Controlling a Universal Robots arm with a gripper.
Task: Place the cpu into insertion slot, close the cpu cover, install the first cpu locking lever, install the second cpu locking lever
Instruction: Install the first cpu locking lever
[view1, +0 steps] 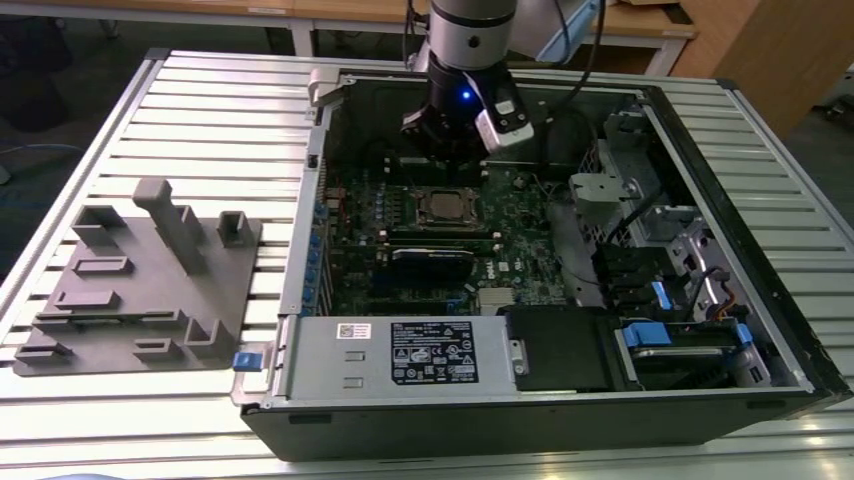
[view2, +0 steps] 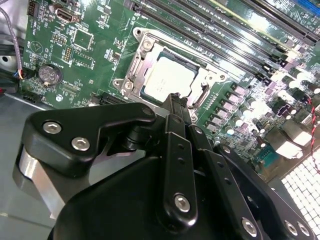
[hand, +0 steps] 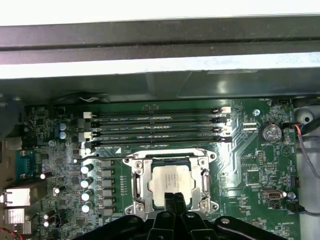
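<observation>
The cpu lies flat in the insertion slot on the green board, its silver-grey top showing. The cpu cover lies down around it as a silvery frame, with the chip visible through its window. A thin wire locking lever sticks out from one side of the frame, and another one loops by the opposite side. My gripper hovers just above the socket's edge. It is shut, its fingertips together, holding nothing.
The open computer case lies on a slatted metal table. Memory slots run beside the socket. A black card, the power supply and drive bays crowd the case. A grey fixture stands at the exterior view's left.
</observation>
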